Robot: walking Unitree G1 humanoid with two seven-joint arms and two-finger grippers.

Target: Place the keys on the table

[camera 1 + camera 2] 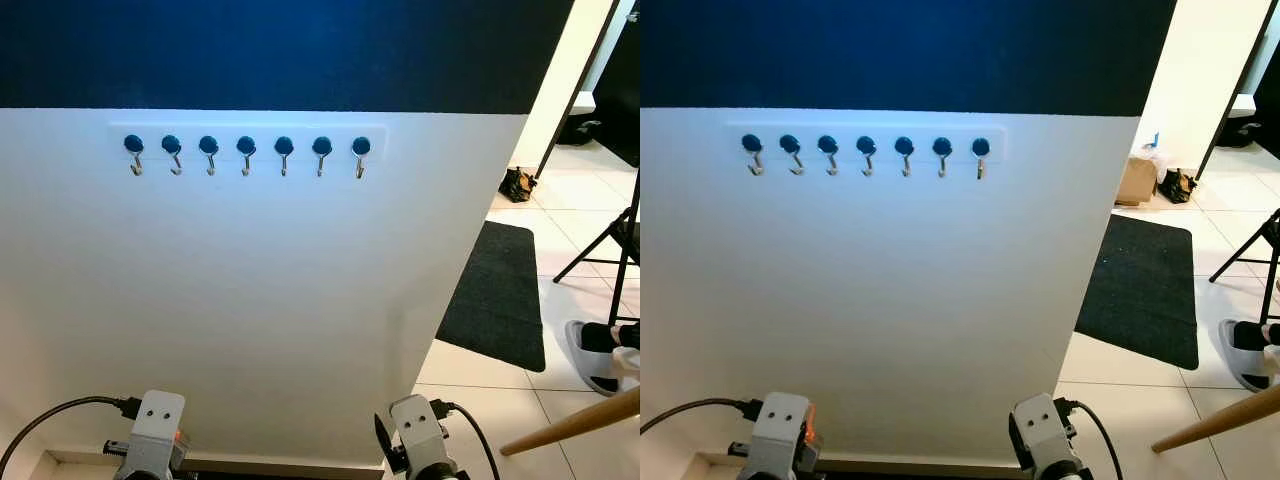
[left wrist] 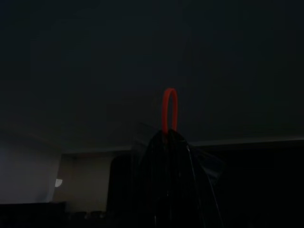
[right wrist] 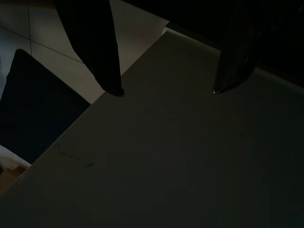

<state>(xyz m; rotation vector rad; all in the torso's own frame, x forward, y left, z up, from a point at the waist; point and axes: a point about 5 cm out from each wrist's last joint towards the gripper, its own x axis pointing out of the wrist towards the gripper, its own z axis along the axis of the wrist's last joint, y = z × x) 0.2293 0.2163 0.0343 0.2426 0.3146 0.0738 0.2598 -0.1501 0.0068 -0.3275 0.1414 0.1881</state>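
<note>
Left claw [image 2: 168,137] is clenched on an orange loop [image 2: 169,108] in the dark. Right claw [image 3: 166,90] hangs released before the white wall [image 1: 260,300] under seven hooks [image 1: 246,154].

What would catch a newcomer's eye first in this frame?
A row of seven blue-knobbed hooks on the white wall, all bare, straight ahead beneath a dark blue band. On the robot's right, a black mat lies on the tiled floor. In the dark left wrist view, an orange loop pokes from the left gripper.
</note>
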